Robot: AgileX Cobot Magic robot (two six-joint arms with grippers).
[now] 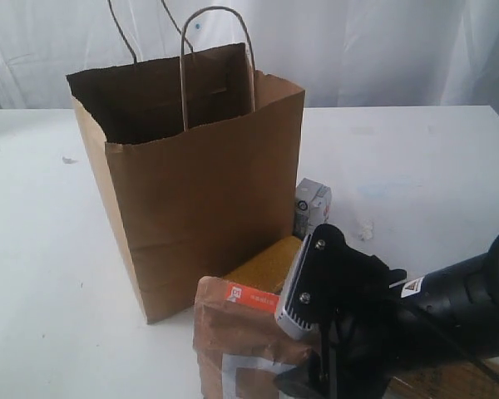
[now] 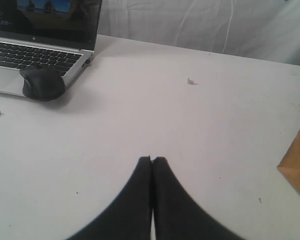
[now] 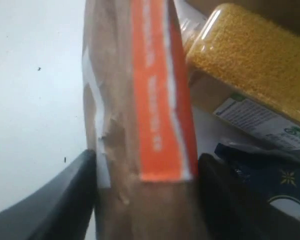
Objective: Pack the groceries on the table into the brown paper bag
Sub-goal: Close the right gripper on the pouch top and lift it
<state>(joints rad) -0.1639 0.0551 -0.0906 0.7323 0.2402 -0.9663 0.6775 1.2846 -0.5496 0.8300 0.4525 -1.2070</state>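
left wrist view: laptop [image 2: 37, 47] open at the far left edge of the table [image 2: 190, 130], black mouse [image 2: 42, 83] just in front of its keyboard, touching the laptop's front edge. left gripper [image 2: 152, 161] closed, both fingertips pressed together, nothing between them, hanging over bare tabletop. one small speck [image 2: 190, 81] lies beyond it. a corner of the brown paper bag [image 2: 297, 167] shows at the right edge of that view, well apart from the gripper.

exterior view, left to right: bare white table, then the bag standing upright with its mouth open and both loop handles up. interior dark, contents cannot be told. the groceries stand outside the bag, just off its right front corner. brown pouch with orange label [image 1: 241, 341] nearest the camera, upright, its base cut off by the frame edge. behind it the yellow-grain bottle [image 1: 266, 264], close against the bag's side. behind that the small white-blue carton [image 1: 312, 206], upright, beside the bag wall.

right gripper [image 3: 147, 165] comes in from the right edge and sits astride the pouch: one finger [image 3: 65, 200] on each face, both seen against the paper, closing on the pouch. whether the pouch is off the table cannot be told. right wrist view also shows the bottle lying just past the pouch and a dark blue pack [image 3: 270, 182] beside the far finger.
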